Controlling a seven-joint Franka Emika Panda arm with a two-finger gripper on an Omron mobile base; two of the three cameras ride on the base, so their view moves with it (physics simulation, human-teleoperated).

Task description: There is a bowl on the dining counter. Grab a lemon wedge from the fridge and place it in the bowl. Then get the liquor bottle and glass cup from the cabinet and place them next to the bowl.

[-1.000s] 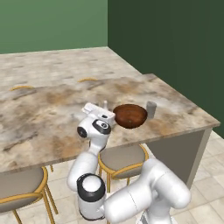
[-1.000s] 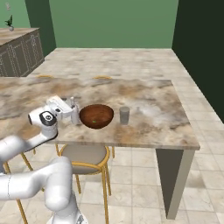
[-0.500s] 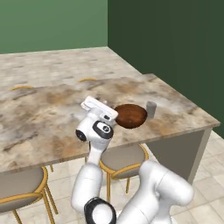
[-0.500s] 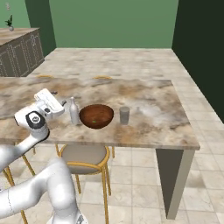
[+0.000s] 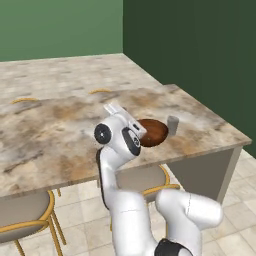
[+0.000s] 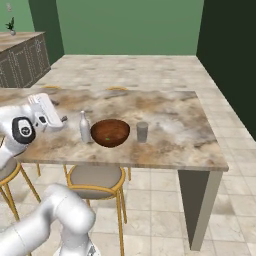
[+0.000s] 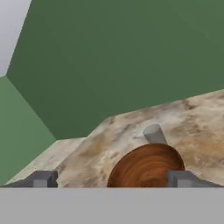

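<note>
My hand is spread wide, its two dark fingertips far apart with nothing between them and touching nothing. It hangs raised above the worktop, on the bottle side of the bowl. The bowl is shallow, round and reddish-brown with a wood-like grain, and a small green speck lies inside it. Just beside the bowl, toward my hand, stands the liquor bottle, slim and pale with a narrow neck; I cannot read any label on it. On the bowl's far side, near it but apart, stands the glass cup, a plain greyish tumbler.
</note>
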